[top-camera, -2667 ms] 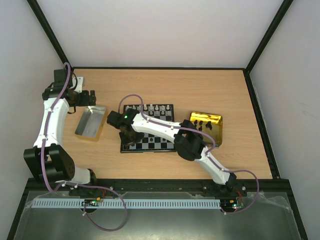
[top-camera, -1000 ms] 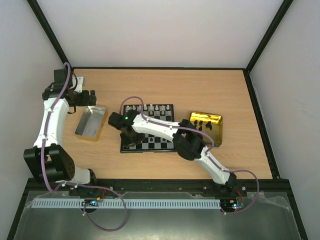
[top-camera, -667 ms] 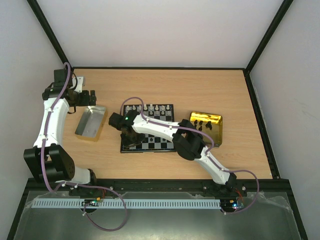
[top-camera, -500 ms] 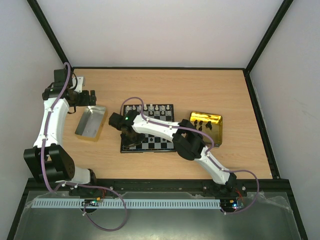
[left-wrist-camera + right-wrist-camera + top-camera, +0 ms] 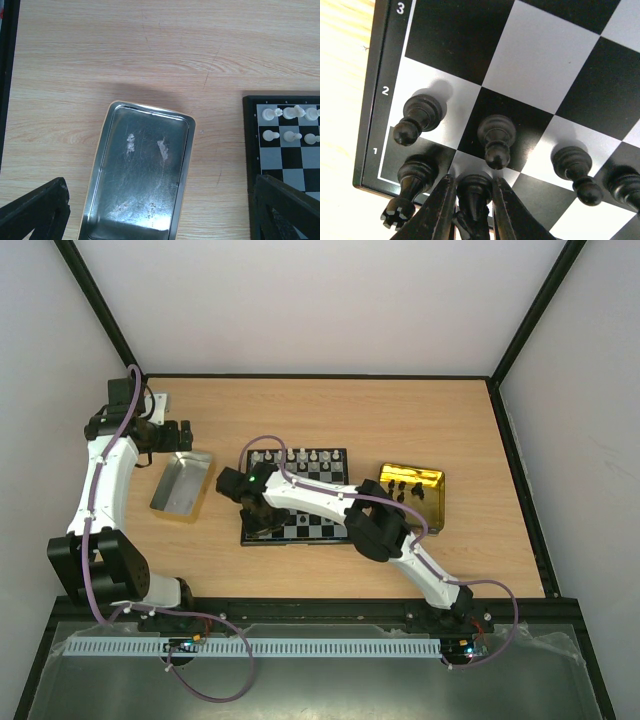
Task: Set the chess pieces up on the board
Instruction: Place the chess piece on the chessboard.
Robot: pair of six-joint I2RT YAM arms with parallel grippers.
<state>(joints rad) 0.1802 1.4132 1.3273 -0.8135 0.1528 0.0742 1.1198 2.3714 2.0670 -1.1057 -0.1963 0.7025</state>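
The board (image 5: 322, 527) lies mid-table, white chess pieces (image 5: 300, 457) along its far rows. My right gripper (image 5: 251, 512) is over its near-left corner. In the right wrist view this gripper (image 5: 471, 192) is shut on a black piece (image 5: 475, 196) standing on a pale first-row square, beside a black rook (image 5: 405, 192). Black pawns (image 5: 495, 140) stand in the second row of the board (image 5: 545, 55). My left gripper (image 5: 166, 436) hangs open over the silver tray (image 5: 182, 502); its fingers (image 5: 35, 215) are wide apart with nothing between them.
A gold tray (image 5: 436, 480) with several black pieces (image 5: 403, 486) sits just right of the board. The silver tray (image 5: 150, 111) holds no pieces. The board's left edge (image 5: 249, 150) with white pieces (image 5: 287, 112) shows right of it.
The right wrist has shifted only slightly over the board's near-left corner, still shut on the black piece. The left arm has not moved.
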